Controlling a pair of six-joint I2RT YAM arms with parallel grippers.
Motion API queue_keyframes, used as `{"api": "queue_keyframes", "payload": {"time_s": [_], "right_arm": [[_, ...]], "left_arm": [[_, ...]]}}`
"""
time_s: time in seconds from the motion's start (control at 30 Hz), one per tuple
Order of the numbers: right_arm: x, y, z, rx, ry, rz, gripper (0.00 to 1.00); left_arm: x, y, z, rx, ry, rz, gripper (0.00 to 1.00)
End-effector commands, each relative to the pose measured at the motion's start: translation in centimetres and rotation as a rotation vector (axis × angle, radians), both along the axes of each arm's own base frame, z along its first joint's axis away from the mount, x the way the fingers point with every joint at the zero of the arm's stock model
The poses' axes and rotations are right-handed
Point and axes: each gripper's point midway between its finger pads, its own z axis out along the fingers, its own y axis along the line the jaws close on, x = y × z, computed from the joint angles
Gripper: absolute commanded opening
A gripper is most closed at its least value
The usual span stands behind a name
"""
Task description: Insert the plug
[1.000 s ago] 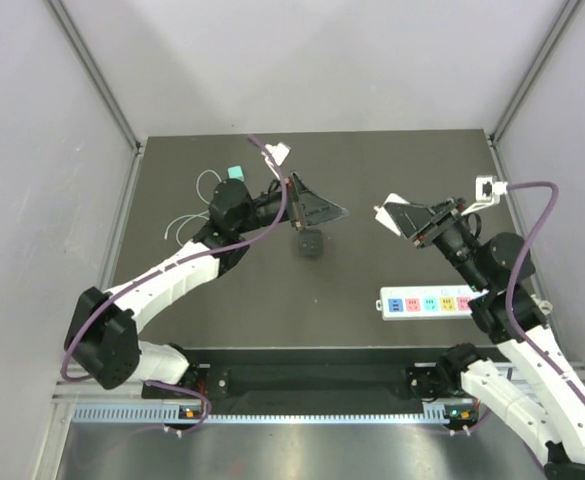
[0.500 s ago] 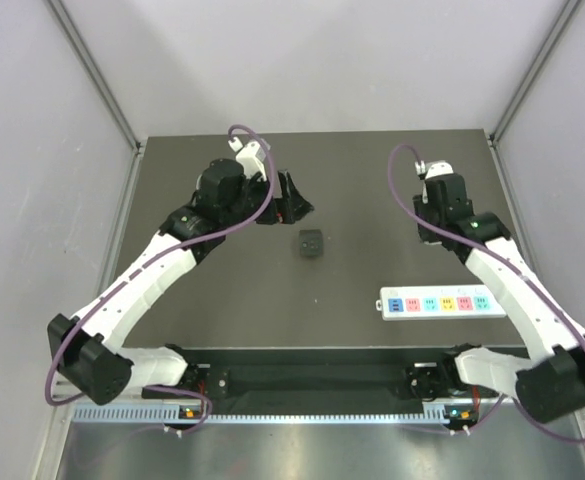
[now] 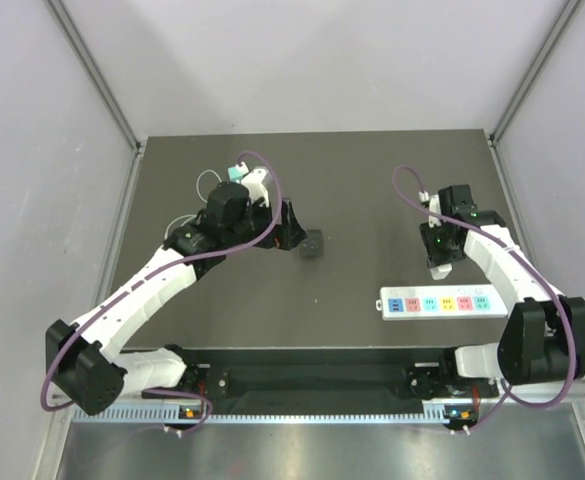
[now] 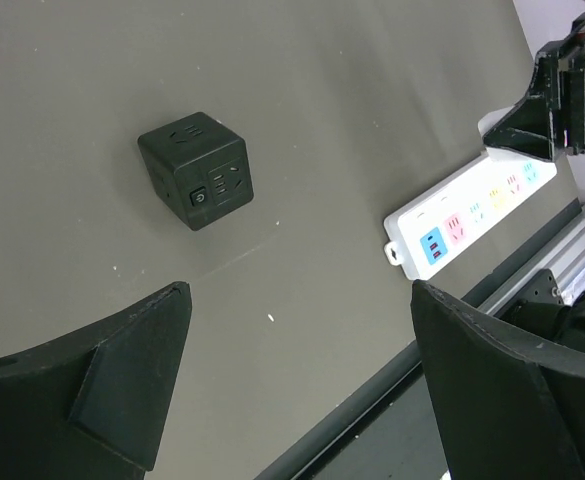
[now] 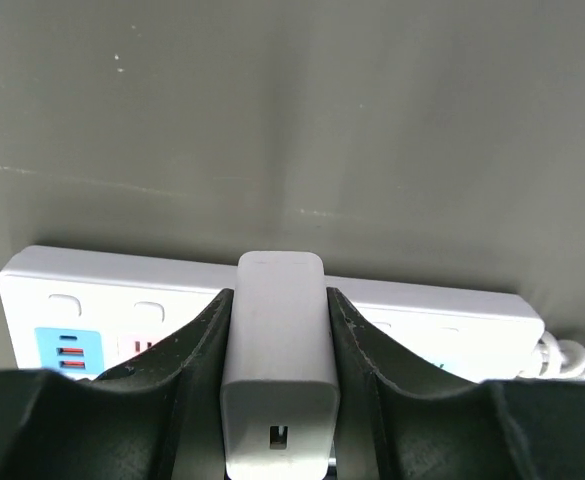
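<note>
Plug: a white block plug (image 5: 277,372) sits clamped in the right gripper (image 5: 279,312), held just above the far long edge of the white power strip (image 5: 434,312), about mid-length; the right wrist view shows its body covering the strip's middle. Whether it touches the strip cannot be told.

Right gripper jaws: closed narrow on the plug, one black finger (image 5: 204,335) pressed against each flank of it.

Power strip: lies flat on the dark table (image 3: 372,180), its long side parallel to the table's near edge, a row of coloured socket panels along its top face. In the overhead view the strip (image 3: 440,301) rests directly below the right gripper (image 3: 442,252), on the side nearer the arm bases.

Black cube socket: stands upright on the table (image 3: 312,244), well apart from the power strip, off its left end and farther from the arm bases. The left wrist view shows the cube (image 4: 196,168) with a round button and slots on one face.

Left gripper: hovers (image 3: 290,228) just beside the cube, on the side away from the power strip. Its jaws stand wide apart with nothing between them; in its own camera (image 4: 298,330) bare table fills the gap, the cube lies beyond the fingers, and the power strip (image 4: 462,215) shows toward the right.

Far-left of the strip: a thin white wire (image 3: 180,224) and a small teal item (image 3: 234,174) lie beyond the left arm.
</note>
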Motion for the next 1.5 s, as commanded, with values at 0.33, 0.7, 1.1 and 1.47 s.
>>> {"api": "queue_keyframes", "payload": {"time_s": [0.33,0.7,1.1,1.47], "right_arm": [[4.2,-3.4,1.2,0.018,-0.113,-0.58,0.0],[-6.8,-16.6,4.2,-0.066,-0.416,-1.435,0.0],[-14.3,-19.1,-2.2,-0.209,-0.131,-1.759,0.0],[-8.8,-15.4,-6.5,0.154,-0.16,-1.613,0.0]], "left_arm": [[-1.2,-0.1,3.0,-0.066,-0.099,-0.043,0.95],[-2.9,-1.6,3.3,-0.084,-0.098,-0.137,0.93],[-3.4,-1.7,3.7,-0.082,-0.123,-0.141,0.92],[-3.0,-0.9,4.4,-0.065,-0.161,-0.11,0.92]]}}
